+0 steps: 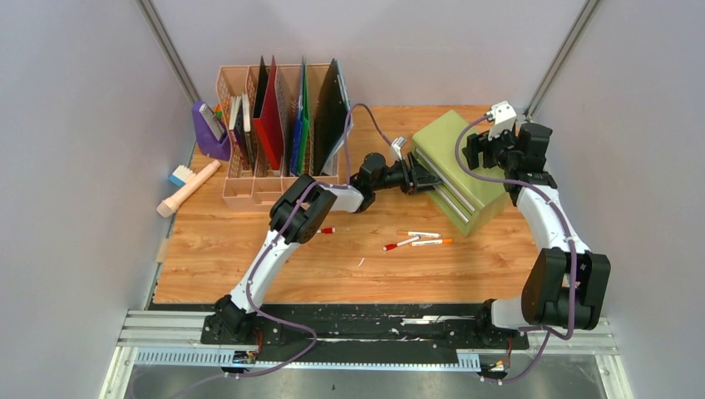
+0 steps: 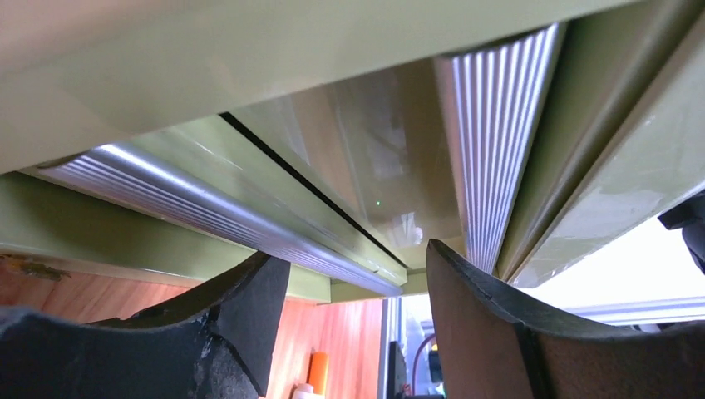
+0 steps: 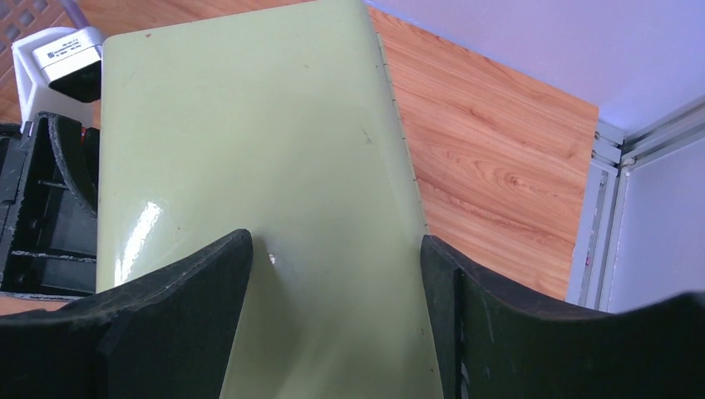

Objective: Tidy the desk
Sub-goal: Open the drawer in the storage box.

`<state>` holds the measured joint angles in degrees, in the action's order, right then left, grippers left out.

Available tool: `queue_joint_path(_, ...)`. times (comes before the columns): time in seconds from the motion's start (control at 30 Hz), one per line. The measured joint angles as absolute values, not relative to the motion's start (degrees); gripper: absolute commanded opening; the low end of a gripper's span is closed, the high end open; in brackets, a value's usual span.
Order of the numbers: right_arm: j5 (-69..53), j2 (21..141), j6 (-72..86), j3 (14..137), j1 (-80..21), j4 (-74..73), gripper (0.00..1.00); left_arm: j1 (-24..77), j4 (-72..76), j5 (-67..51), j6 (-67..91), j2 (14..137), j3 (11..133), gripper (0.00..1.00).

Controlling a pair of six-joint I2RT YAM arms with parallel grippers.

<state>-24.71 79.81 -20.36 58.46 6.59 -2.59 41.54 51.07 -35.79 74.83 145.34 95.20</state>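
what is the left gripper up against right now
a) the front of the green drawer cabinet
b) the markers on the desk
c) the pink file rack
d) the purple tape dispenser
a: the left gripper is at the drawer side of the green drawer cabinet, and its wrist view is filled with the ribbed silver drawer handles.

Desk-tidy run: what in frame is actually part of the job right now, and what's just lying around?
In play:
- desk
- green drawer cabinet, left gripper open at its drawer front, right gripper open over its top
- loose markers, probably next

Lying about:
- file rack with folders
- purple dispenser
- brush
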Motion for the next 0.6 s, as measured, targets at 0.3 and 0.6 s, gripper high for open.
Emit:
queue_joint_path(0.3, -25.45, 80.40, -20.51, 58.65, 6.57, -1.91, 0.74, 41.87, 51.68, -31.18, 76.97, 145.75, 94.41, 0.57)
queue_joint_path(0.6, -26.17, 81.32, -20.69, 59.24, 6.57, -1.56, 0.74, 42.11, 54.74, -29.43, 79.22, 147.52, 94.39, 0.40)
